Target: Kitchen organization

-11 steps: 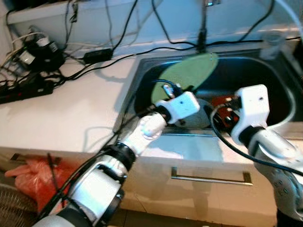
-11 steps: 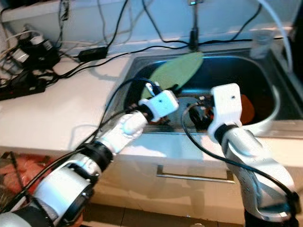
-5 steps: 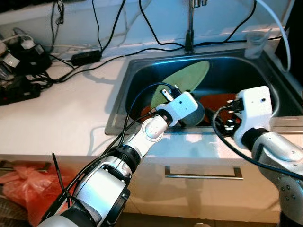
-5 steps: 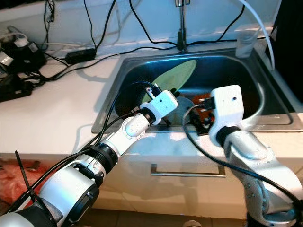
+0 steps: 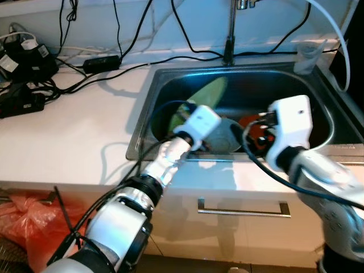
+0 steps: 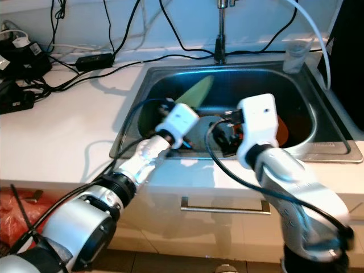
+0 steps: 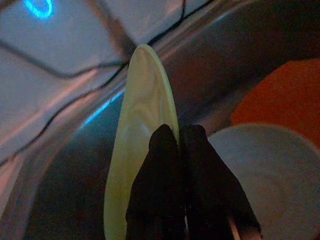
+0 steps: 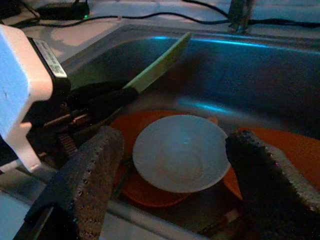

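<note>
Left wrist view shows the left pincer (image 7: pixel 177 132) clamped on the rim of a pale green plate (image 7: pixel 142 125), held on edge inside the steel sink (image 5: pixel 284 85). Just beside it a white bowl (image 8: pixel 181 152) sits on orange plates (image 8: pixel 292 150) at the sink bottom. The right pincer (image 8: pixel 172 172) hovers over that bowl, fingers (image 8: pixel 92 172) spread wide apart. Black cables (image 5: pixel 114 65) trail across the white worktop (image 5: pixel 68 136).
</note>
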`<state>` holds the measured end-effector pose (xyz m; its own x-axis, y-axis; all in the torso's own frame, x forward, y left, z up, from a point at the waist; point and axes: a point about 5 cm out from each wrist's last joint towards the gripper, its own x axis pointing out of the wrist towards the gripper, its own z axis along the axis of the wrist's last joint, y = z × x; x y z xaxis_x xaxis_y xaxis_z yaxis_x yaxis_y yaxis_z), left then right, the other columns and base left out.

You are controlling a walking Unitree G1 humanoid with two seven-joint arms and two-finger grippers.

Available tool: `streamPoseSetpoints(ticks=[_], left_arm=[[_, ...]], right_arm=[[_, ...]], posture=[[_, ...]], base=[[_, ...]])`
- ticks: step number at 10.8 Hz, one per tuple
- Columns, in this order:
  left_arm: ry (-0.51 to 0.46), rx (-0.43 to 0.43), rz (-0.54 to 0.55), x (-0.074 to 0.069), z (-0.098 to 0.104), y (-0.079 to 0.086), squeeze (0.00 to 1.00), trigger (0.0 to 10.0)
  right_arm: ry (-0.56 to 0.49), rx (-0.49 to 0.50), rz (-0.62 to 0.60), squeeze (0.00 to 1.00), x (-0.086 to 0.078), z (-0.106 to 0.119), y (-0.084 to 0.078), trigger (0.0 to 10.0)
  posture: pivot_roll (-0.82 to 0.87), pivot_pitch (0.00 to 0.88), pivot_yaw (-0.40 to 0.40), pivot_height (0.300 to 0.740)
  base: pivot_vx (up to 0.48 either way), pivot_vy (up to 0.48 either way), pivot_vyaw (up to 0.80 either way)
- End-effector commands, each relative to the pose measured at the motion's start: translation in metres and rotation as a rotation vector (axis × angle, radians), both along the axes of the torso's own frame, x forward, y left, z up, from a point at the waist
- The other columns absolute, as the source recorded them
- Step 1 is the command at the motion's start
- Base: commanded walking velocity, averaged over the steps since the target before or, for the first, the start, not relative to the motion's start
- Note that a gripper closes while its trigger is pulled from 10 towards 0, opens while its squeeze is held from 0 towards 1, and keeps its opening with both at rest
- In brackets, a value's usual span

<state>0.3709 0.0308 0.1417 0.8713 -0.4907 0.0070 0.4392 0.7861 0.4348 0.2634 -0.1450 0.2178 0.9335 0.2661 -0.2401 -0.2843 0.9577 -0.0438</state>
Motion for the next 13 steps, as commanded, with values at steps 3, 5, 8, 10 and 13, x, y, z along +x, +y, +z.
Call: streamPoseSetpoints(ticks=[3,5,8,10,13], left_arm=[[0.044,-0.016,0.028,0.008,0.007,0.004,0.0,0.0],[0.127,0.037,-0.01,0.006,-0.003,0.001,0.0,1.3],[0.202,0.058,-0.04,0.001,-0.011,-0.008,0.0,2.7],[0.261,0.049,-0.04,-0.002,-0.02,-0.01,0.0,4.1],[0.287,0.037,-0.008,-0.001,-0.02,-0.008,0.0,9.1]], right_arm=[[0.0,0.013,0.03,0.0,0.007,0.001,0.011,10.0],[0.009,0.04,0.06,0.0,0.008,0.002,0.017,10.0],[0.028,0.052,0.098,0.0,0.007,0.002,0.022,10.0],[0.028,0.061,0.106,0.0,0.005,0.002,0.026,10.0],[0.028,0.064,0.1,0.0,0.003,0.003,0.024,10.0]], posture=[[-0.37,0.0,0.103,0.74],[-0.38,0.0,0.103,0.74],[-0.37,0.0,0.098,0.74],[-0.39,0.0,0.106,0.74],[-0.4,0.0,0.11,0.74]], base=[[0.0,0.0,0.0],[0.0,0.0,0.0],[0.0,0.0,0.0],[0.0,0.0,0.0],[0.0,0.0,0.0]])
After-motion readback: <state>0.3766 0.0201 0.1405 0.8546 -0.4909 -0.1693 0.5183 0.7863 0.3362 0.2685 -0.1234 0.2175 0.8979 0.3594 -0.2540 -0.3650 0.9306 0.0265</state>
